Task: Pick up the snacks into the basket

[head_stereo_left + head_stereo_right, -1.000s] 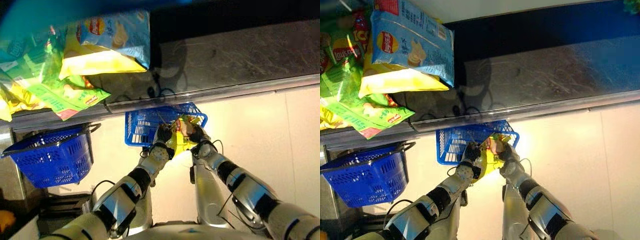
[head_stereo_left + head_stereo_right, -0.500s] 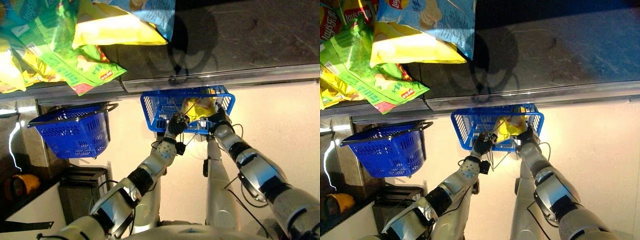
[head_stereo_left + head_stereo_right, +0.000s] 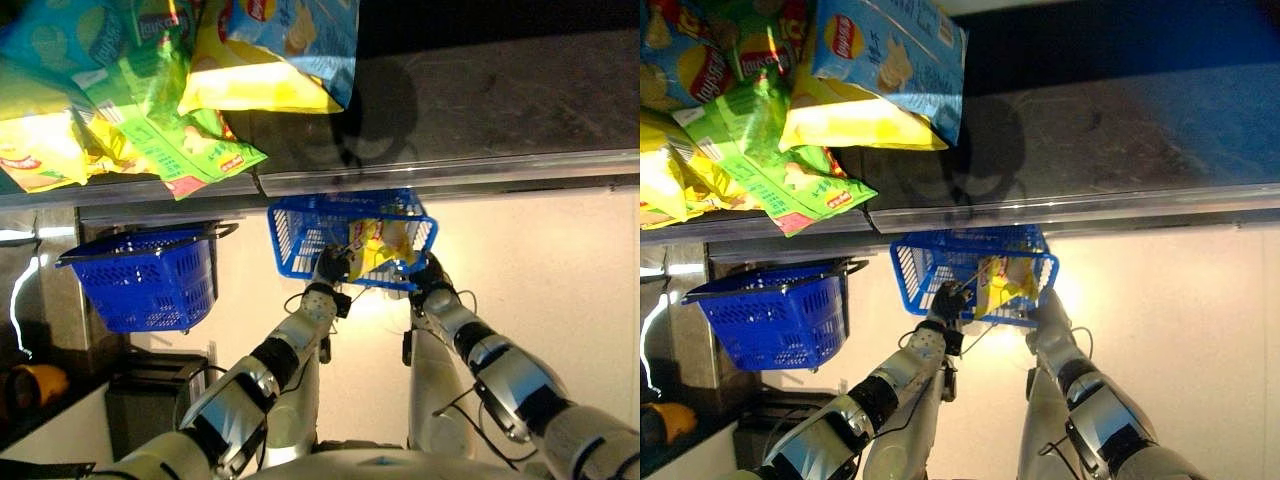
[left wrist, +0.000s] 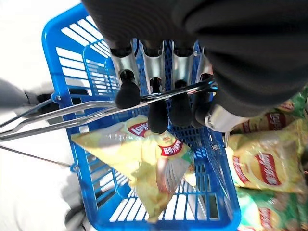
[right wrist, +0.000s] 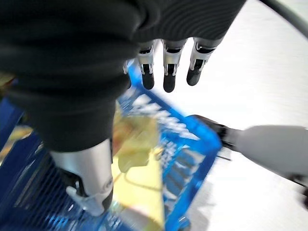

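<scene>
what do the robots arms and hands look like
Both arms are silver-grey, jointed in segments with dark bands between. Each ends in a dark ribbed cover over wrist and back of hand. The left hand and right hand have silver fingers with rounded dark tips.

The eye views are dim at the top, where the dark counter (image 3: 480,100) carries a broad round shadow and its metal edge (image 3: 450,170) catches a thin bright glare; the pale floor (image 3: 560,260) below is warmly lit, brightest just beside the blue basket (image 3: 300,225); the snack bags (image 3: 790,90) show shiny highlights; the left wrist view is bright and fairly sharp, its floor washed out to white; the right wrist view is smeared with motion blur, the basket rim (image 5: 202,144) soft.
</scene>
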